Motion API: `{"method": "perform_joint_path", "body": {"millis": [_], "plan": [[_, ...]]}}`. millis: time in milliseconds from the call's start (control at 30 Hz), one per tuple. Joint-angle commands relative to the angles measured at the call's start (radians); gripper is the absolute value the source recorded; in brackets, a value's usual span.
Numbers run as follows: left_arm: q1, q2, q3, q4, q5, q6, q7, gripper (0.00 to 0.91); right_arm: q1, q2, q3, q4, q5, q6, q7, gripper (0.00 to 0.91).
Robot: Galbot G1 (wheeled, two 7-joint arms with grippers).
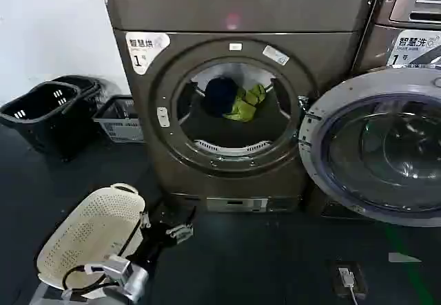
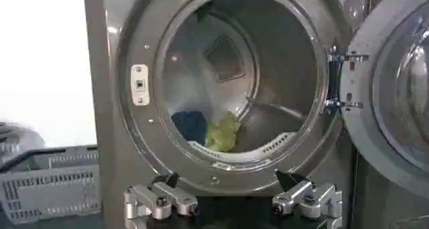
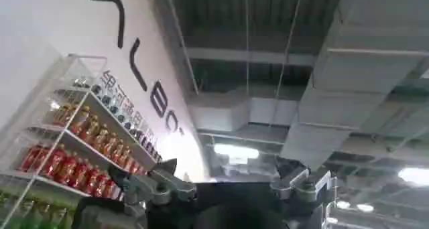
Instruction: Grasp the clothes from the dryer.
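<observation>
Clothes [image 1: 236, 100] lie deep in the dryer [image 1: 227, 105] drum, door [image 1: 375, 146] swung wide, porthole unobstructed. Left gripper [image 1: 167, 224] hangs low before it with fingers spread, holding nothing, beside a basket [image 1: 89, 233]. Right gripper [image 3: 228, 183], also spread, faces ceiling and shelves [image 3: 80, 143].

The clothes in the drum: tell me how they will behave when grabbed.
The clothes lie slumped in a soft heap, so they will probably be floppy and drape from the left end effector, which is open and short of the dryer opening. The blue and the green piece touch, so one may drag the other. They look small, so likely light.
</observation>
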Motion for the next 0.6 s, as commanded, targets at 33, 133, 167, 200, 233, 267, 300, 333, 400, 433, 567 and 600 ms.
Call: {"method": "perform_joint_path", "body": {"millis": [33,133,167,200,233,267,300,333,400,433,567,600], "plan": [[0.0,0.002,0.001,0.001,-0.002,0.002,0.003,0.907,-0.001,-0.003,0.004,-0.008,-0.001,0.043,0.004,0.907],[0.001,0.005,0.001,0.0,-0.011,0.005,0.005,0.907,0.004,0.003,-0.001,-0.015,0.037,0.089,0.003,0.907],[0.002,0.005,0.005,-0.002,-0.015,0.013,0.004,0.907,0.007,0.004,-0.001,-0.018,0.041,0.099,-0.001,0.907],[0.002,0.005,0.007,-0.002,-0.014,0.015,0.003,0.907,0.008,0.004,-0.001,-0.019,0.041,0.1,-0.004,0.907],[0.003,0.005,0.011,-0.002,-0.013,0.018,0.006,0.907,0.008,0.006,-0.001,-0.018,0.047,0.103,-0.005,0.907],[0.004,0.006,0.017,-0.002,-0.008,0.018,0.006,0.907,0.008,0.006,0.0,-0.019,0.046,0.102,-0.004,0.907],[0.005,0.006,0.02,-0.002,-0.008,0.017,0.005,0.907,0.008,0.006,0.002,-0.02,0.046,0.102,-0.004,0.907],[0.005,0.006,0.022,-0.001,-0.008,0.017,0.003,0.907,0.008,0.006,0.003,-0.022,0.046,0.102,-0.004,0.907],[0.004,0.008,0.023,0.002,-0.009,0.016,-0.002,0.907,0.005,0.005,0.007,-0.025,0.041,0.11,-0.007,0.907],[0.004,0.009,0.023,0.004,-0.008,0.015,-0.004,0.907,0.005,0.005,0.007,-0.025,0.041,0.111,-0.007,0.907],[0.006,0.013,0.029,0.008,-0.004,0.014,-0.012,0.907,0.0,0.003,0.014,-0.029,0.041,0.112,-0.008,0.907],[0.007,0.013,0.032,0.008,-0.004,0.015,-0.013,0.907,-0.001,0.003,0.017,-0.029,0.04,0.112,-0.007,0.907]]}}
